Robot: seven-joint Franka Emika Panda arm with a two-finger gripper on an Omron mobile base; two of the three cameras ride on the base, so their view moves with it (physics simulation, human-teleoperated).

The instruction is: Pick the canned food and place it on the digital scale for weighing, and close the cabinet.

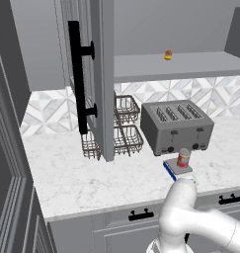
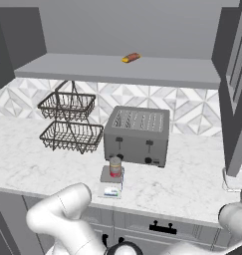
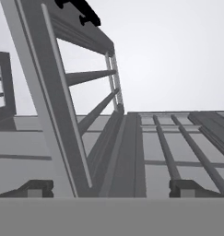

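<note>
Fingertips [image 3: 37,188] spread wide apart at bottom of hand view, nothing between them; gripper [image 3: 111,189] aimed up along panelled cabinet door [image 3: 81,106]. Canned food [image 1: 183,158] upright on digital scale [image 1: 177,170], on near part of marble counter [image 1: 67,173], just in front of grey toaster [image 1: 177,127]. Cabinet [image 1: 94,74] open, door swung out, black bar handle [image 1: 77,76] facing outward. Small orange item [image 1: 168,55] on inner shelf. Two-tier wire basket [image 2: 70,124] left of toaster.
</note>
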